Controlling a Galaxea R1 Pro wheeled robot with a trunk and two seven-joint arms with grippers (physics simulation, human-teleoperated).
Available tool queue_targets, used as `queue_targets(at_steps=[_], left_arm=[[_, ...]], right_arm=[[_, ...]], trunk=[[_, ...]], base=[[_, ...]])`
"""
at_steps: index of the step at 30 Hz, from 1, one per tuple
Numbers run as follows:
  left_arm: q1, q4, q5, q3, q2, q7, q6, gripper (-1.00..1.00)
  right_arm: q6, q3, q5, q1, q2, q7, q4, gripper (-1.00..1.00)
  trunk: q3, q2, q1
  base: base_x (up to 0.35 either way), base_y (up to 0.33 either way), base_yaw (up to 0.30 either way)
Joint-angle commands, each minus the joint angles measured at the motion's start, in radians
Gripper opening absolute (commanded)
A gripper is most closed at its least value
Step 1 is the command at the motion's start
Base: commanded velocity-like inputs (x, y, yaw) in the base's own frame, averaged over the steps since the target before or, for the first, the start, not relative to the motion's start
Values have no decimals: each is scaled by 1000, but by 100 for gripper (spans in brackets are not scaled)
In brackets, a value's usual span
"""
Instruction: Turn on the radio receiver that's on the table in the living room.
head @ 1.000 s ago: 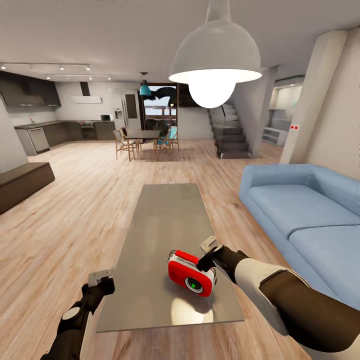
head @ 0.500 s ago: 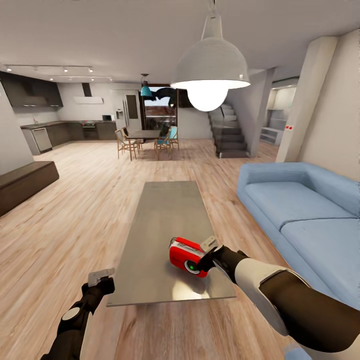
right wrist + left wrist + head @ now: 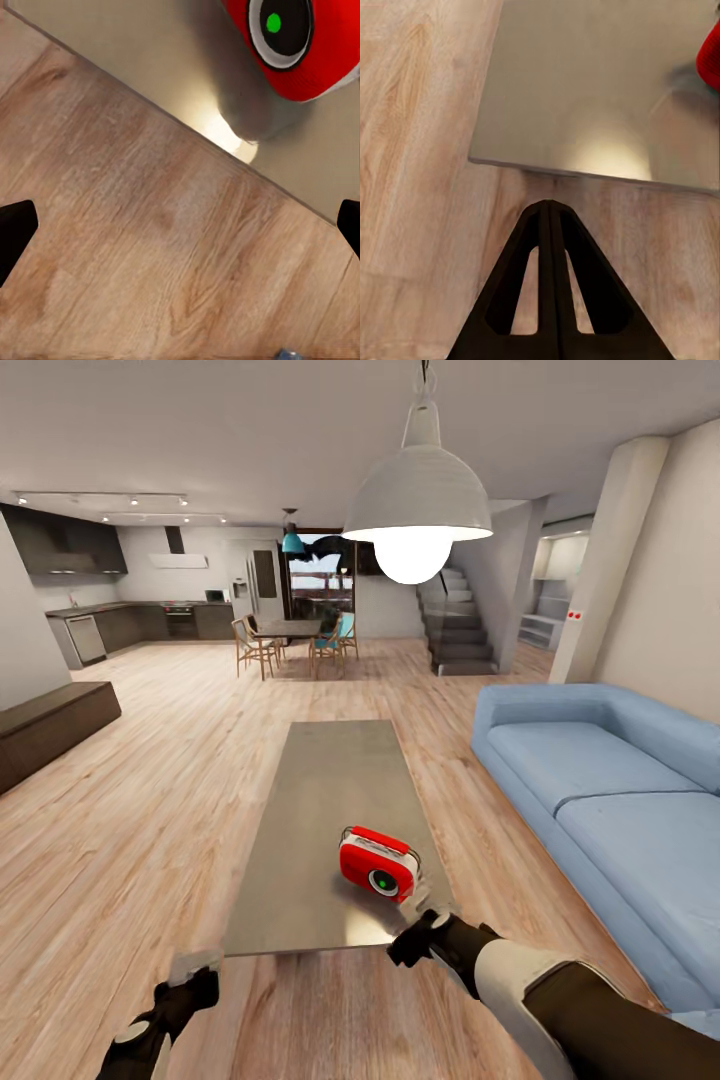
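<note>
While the left pincer (image 3: 549, 217) is closed, the right pincer (image 3: 432, 913) gapes wide, empty.

radio receiver (image 3: 377, 864): red, white sides, green-lit dial, upright | table (image 3: 330, 800): glossy grey, radio at its 5 o'clock corner

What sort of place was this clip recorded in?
A simulated open-plan home, seen from its living room: a blue sofa beside a low grey table carrying a red radio, a pendant lamp overhead, and a kitchen and staircase beyond.
</note>
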Motion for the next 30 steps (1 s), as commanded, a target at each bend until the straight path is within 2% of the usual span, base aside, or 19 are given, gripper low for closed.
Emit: queue_targets(at_steps=[1,3,4,6,7,8,9,10,12,14,17,20,23,27,29,30], left_arm=[[0,50,2,1,13,0,-27,-100],[0,145,2,2,41,1,-88,-100],[0,225,4,3,72,1,-132,-100],[0,334,5,4,119,2,-169,-100],[0,369,5,5,138,2,-175,-100],[0,419,5,4,162,2,-181,-100],[0,450,5,4,177,2,-183,-100],[0,490,5,4,190,2,-188,-100],[0,544,5,4,202,2,-215,-100],[0,610,4,4,206,7,-270,-100],[2,698,0,1,224,64,-373,-100],[4,746,-2,-2,246,120,-423,-100],[4,808,-3,-5,258,133,-435,-100],[4,842,0,-5,251,136,-436,-100],[5,850,3,-5,237,137,-434,-100],[5,856,3,-5,215,137,-432,-100]], right_arm=[[-7,-1,-1,18,0,-1,0,100],[-16,-2,-1,54,0,-2,0,100],[-22,-3,-4,88,0,-2,0,100],[-63,-5,-30,147,-26,-11,0,100],[-94,-6,-58,173,-40,-23,0,100],[-136,-6,-122,216,-59,-52,0,100],[-157,-6,-174,247,-70,-75,0,100],[-175,-5,-243,294,-87,-103,0,100],[-189,-4,-302,353,-113,-124,0,100],[-194,-4,-325,387,-135,-132,0,100],[-196,-5,-335,415,-185,-136,0,100],[-217,-5,-338,446,-220,-137,0,100],[-265,-5,-339,496,-231,-138,0,100],[-275,-5,-341,511,-229,-138,0,100],[-273,-5,-343,513,-226,-137,1,100],[-269,-5,-343,514,-225,-137,1,100]], trunk=[[0,0,0],[0,0,0],[0,0,0],[0,0,0],[0,0,0],[0,0,0],[0,0,0],[0,0,0],[0,0,0],[0,0,0],[0,0,0],[0,0,0],[0,0,0],[0,0,0],[0,0,0],[0,0,0]], base=[[0,0,0],[0,0,0],[0,0,0],[0,0,0],[0,0,0],[0,0,0],[0,0,0],[0,0,0],[0,0,0],[0,0,0],[0,0,0],[0,0,0],[0,0,0],[0,0,0],[0,0,0],[0,0,0]])
